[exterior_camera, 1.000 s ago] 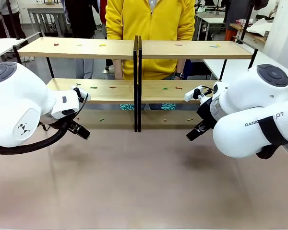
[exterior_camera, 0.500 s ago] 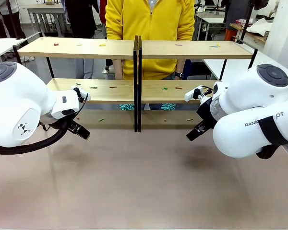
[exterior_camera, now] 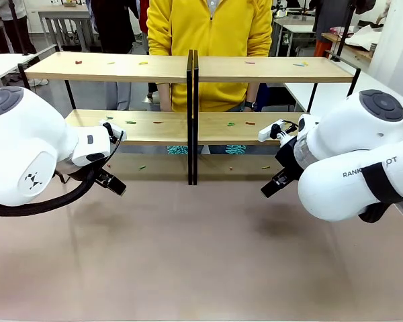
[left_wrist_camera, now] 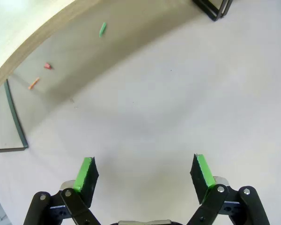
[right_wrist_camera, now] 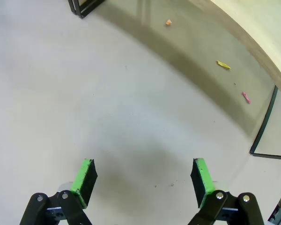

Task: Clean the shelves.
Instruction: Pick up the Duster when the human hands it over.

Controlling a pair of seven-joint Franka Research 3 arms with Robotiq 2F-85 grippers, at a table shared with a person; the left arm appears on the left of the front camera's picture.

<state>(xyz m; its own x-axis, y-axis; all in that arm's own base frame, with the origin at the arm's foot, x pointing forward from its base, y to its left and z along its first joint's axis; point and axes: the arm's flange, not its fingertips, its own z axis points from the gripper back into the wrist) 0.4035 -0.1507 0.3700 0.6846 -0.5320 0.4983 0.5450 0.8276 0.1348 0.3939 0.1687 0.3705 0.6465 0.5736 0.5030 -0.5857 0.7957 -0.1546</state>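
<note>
While both arms' jaws hang apart and empty, the light wooden, black-framed two-tier shelves (exterior_camera: 168, 67) along the far edge of the desk (exterior_camera: 201, 268) carry small coloured scraps (exterior_camera: 230, 123). Cleaning seems unstarted; the next move calls for reaching in and pinching one.

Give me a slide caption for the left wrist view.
Open left gripper over the table, coloured scraps lying under the shelf.

The person (exterior_camera: 208, 40) is cut off at the shoulders by the top edge, at 12 o'clock, and the shelves (exterior_camera: 255, 69) cover strips of the body. The coloured scraps (exterior_camera: 142, 63) on the boards are too small to tell what they are. The left arm (exterior_camera: 27, 154) runs off at 9 o'clock, the right arm (exterior_camera: 363, 168) at 3 o'clock. In the left wrist view a shelf board (left_wrist_camera: 18, 42) is cropped at 10 o'clock; in the right wrist view it (right_wrist_camera: 267, 28) is cropped at 1 o'clock.
</note>
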